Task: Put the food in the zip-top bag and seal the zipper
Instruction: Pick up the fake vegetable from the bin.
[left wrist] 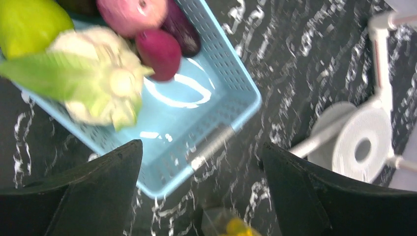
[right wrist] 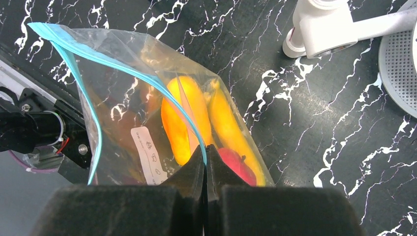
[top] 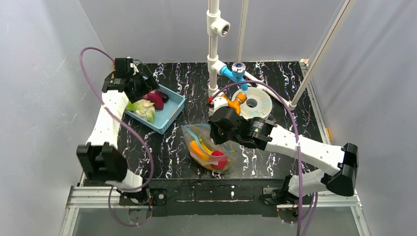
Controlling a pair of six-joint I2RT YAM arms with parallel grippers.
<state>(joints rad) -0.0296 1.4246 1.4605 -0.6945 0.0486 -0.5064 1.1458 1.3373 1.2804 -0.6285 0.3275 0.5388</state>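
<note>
Crinkly clear plastic zip-top bag [right wrist: 123,98] mid-table, toward near edge, mouth gaping, yellow and red food pieces [right wrist: 184,118] inside. Likely limp, light, slippery; best held by firmer teal-blue zipper strip [right wrist: 44,29]. Right tool [right wrist: 205,162] pinched onto that strip. Left tool [left wrist: 201,145] spread apart over far-left corner.

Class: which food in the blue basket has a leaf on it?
The white cauliflower, with a green leaf across it. The yellow-green item, pink item, magenta item and dark purple item show none.
</note>
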